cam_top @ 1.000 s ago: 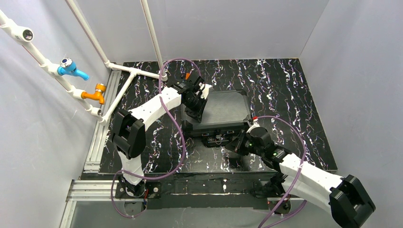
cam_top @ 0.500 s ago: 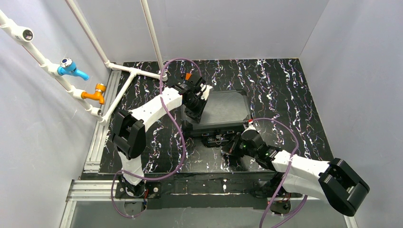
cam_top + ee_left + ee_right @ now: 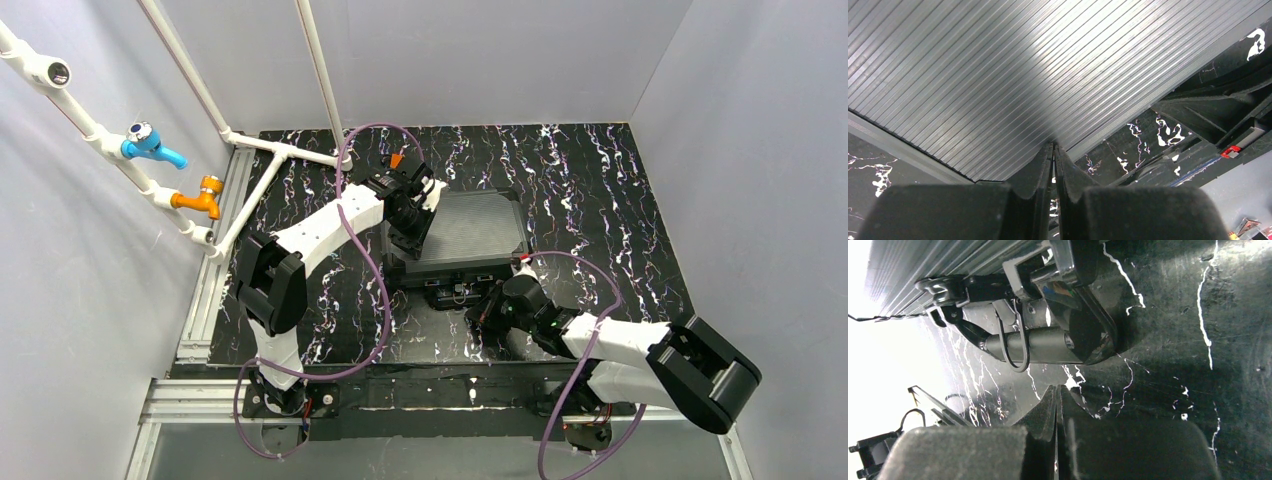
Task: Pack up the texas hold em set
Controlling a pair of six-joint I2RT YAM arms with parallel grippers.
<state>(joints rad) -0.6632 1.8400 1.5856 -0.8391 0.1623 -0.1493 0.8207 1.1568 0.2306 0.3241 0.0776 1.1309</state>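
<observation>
A black rectangular case is seen lying flat near the middle of the black marbled counter. Its grey ribbed lid is down over the base, so the contents are hidden. A dark handle and a shiny metal fitting are carried on the near side. The left fingers are pressed together with nothing between them, at the lid's left edge. The right fingers are likewise closed on nothing, just in front of the handle and low over the counter.
</observation>
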